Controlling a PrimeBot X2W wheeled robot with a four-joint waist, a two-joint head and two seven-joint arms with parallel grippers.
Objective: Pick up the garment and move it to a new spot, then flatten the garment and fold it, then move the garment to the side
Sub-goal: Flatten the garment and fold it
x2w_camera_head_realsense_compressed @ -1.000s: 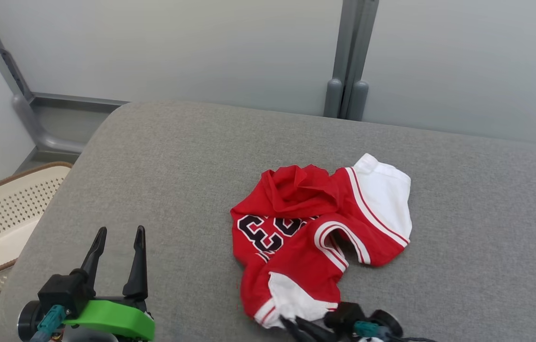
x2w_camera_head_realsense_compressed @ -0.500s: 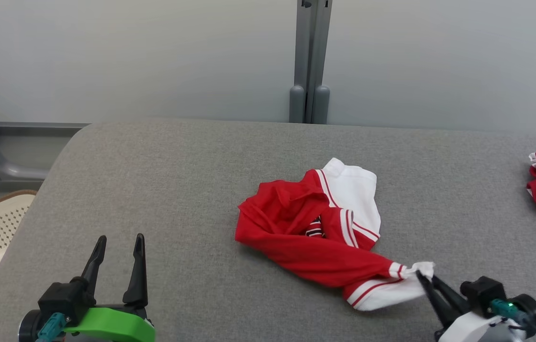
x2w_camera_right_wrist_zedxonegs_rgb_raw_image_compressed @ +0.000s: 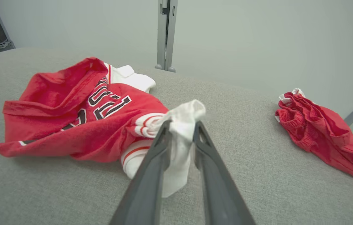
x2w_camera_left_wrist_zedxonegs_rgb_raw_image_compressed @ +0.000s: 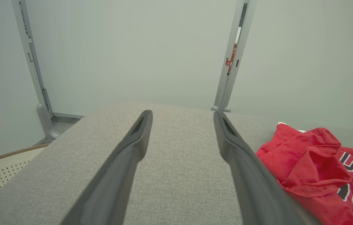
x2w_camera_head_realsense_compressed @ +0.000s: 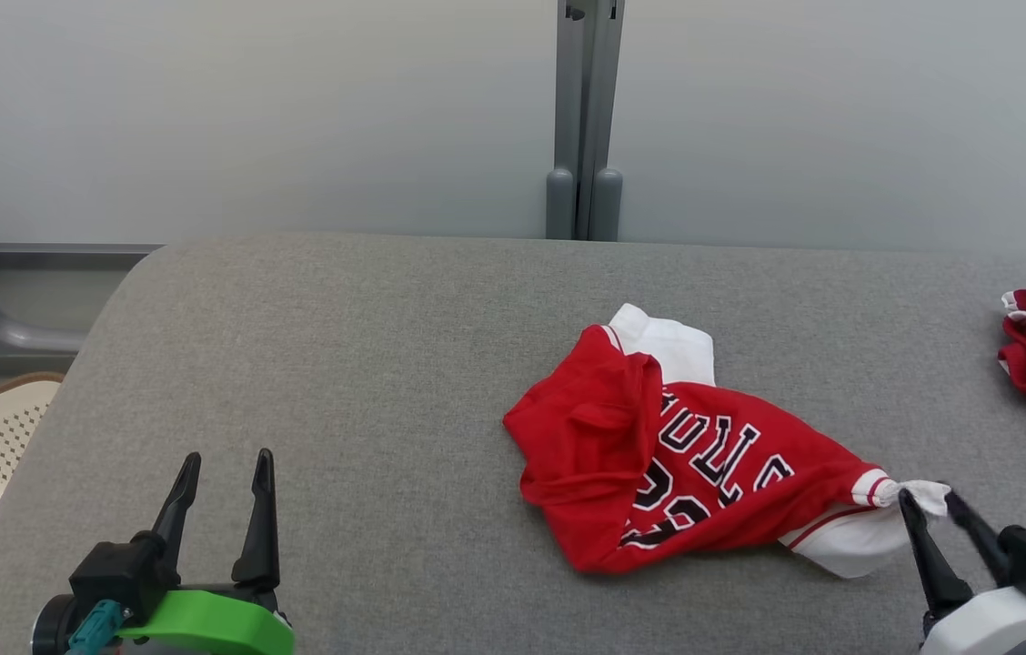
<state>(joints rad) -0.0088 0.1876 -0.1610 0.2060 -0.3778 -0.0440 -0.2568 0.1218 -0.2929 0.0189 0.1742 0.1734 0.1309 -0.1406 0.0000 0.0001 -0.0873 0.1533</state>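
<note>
Right wrist view: right gripper (x2w_camera_right_wrist_zedxonegs_rgb_raw_image_compressed: 181, 125) fingers (x2w_camera_right_wrist_zedxonegs_rgb_raw_image_compressed: 151, 162) slightly apart, the garment's (x2w_camera_right_wrist_zedxonegs_rgb_raw_image_compressed: 70, 118) white sleeve cuff bunched between the 2 tips; pinched or loose, cannot tell. Garment body lies crumpled on grey surface (x2w_camera_right_wrist_zedxonegs_rgb_raw_image_compressed: 242, 175), spreading left from the tips. Left gripper (x2w_camera_head_realsense_compressed: 226, 458), fingers wide apart, well left of garment. 1 red cloth (x2w_camera_right_wrist_zedxonegs_rgb_raw_image_compressed: 320, 131) well right of garment.
</note>
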